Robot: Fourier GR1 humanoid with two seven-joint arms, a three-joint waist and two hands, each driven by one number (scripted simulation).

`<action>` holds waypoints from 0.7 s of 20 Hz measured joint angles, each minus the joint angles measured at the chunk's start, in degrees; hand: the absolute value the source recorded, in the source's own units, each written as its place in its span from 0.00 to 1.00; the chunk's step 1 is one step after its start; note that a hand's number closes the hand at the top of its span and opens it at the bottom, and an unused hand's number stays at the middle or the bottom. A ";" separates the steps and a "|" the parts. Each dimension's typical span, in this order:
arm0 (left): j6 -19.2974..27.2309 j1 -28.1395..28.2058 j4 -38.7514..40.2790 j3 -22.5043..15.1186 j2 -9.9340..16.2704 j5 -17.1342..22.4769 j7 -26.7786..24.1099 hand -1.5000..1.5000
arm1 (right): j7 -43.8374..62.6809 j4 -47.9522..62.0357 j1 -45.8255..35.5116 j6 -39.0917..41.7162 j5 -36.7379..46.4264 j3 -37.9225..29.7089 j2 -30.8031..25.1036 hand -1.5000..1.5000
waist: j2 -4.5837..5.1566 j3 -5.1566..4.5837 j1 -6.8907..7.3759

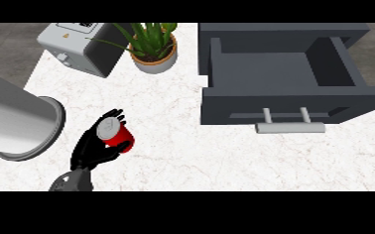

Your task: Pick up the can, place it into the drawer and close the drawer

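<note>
While the drawer (282, 77) stood pulled out and bare inside, can (116, 134) not yet delivered. Red body, silver lid; sat low left on the marble counter (219, 158), well apart from the drawer. Left hand (97, 147) curled round it, fingers wrapping the far side. Whether lifted or resting on the counter: could not tell. Right hand nowhere in view. Judged early: grasp made; carry across, drop into drawer, push on handle (290, 127) all left. Noted also toaster (79, 45), potted plant (152, 47), metal pot (26, 121) at left.
</note>
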 measured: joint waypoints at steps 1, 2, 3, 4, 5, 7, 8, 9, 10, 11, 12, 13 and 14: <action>-0.55 -0.79 0.59 -0.03 -0.15 0.37 0.27 1.00 | -0.13 -0.40 0.27 -0.48 0.47 0.66 0.31 0.00 | -0.01 -0.01 -0.02; -1.24 -0.66 -0.17 -0.42 -0.65 0.87 1.35 1.00 | -0.03 -0.40 0.40 -0.30 -0.02 0.38 0.27 0.00 | -0.04 0.00 0.04; -2.01 -0.50 -1.12 -0.77 -0.80 1.39 2.59 1.00 | -0.02 -0.36 0.71 0.15 -0.11 0.20 0.51 0.00 | -0.06 0.00 0.08; -2.64 -0.56 -1.10 -1.07 -0.90 1.53 2.60 1.00 | -0.27 -0.32 1.06 0.56 -0.22 0.37 0.72 0.00 | -0.06 0.01 0.07; -2.97 -0.75 -2.29 -1.38 -1.10 1.98 3.68 1.00 | -0.26 -0.38 1.34 0.91 -1.06 -0.18 0.57 0.00 | -0.08 0.01 0.10; -2.86 -0.99 -4.11 -2.10 -2.22 2.41 4.25 1.00 | -0.08 -0.73 1.99 1.01 -1.89 -0.43 0.63 0.00 | -0.10 0.02 0.11; -3.15 -1.05 -5.17 -2.48 -2.62 2.65 4.37 1.00 | 0.45 -0.88 1.37 0.47 -1.79 -0.32 0.53 0.00 | -0.10 0.02 0.17; -3.88 -0.92 -5.97 -2.66 -2.46 3.04 4.61 1.00 | -0.13 -1.07 2.30 0.64 -1.77 0.10 0.72 0.00 | -0.10 0.01 0.15; -4.64 -1.11 -6.98 -2.78 -2.33 3.68 5.45 1.00 | -0.31 -0.90 2.40 0.95 -1.82 -0.21 0.88 0.00 | -0.11 0.01 0.16; -5.33 -1.48 -7.73 -2.92 -2.25 4.16 5.85 1.00 | 0.16 -0.90 2.24 0.93 -2.25 -0.42 0.56 0.00 | -0.10 0.02 0.17; -4.84 -1.28 -8.98 -3.27 -2.86 4.34 6.09 1.00 | 0.51 -0.67 1.66 0.70 -2.29 -0.61 0.26 0.00 | -0.10 0.02 0.21; -3.83 -1.58 -9.79 -2.97 -3.14 4.66 6.13 1.00 | 0.36 -0.96 2.01 0.79 -2.33 -0.48 0.50 0.00 | -0.10 0.02 0.19; -2.53 -1.66 -10.67 -2.65 -3.55 4.94 6.24 1.00 | -0.42 -1.15 2.68 0.24 -1.78 0.55 0.71 0.00 | -0.11 0.02 0.17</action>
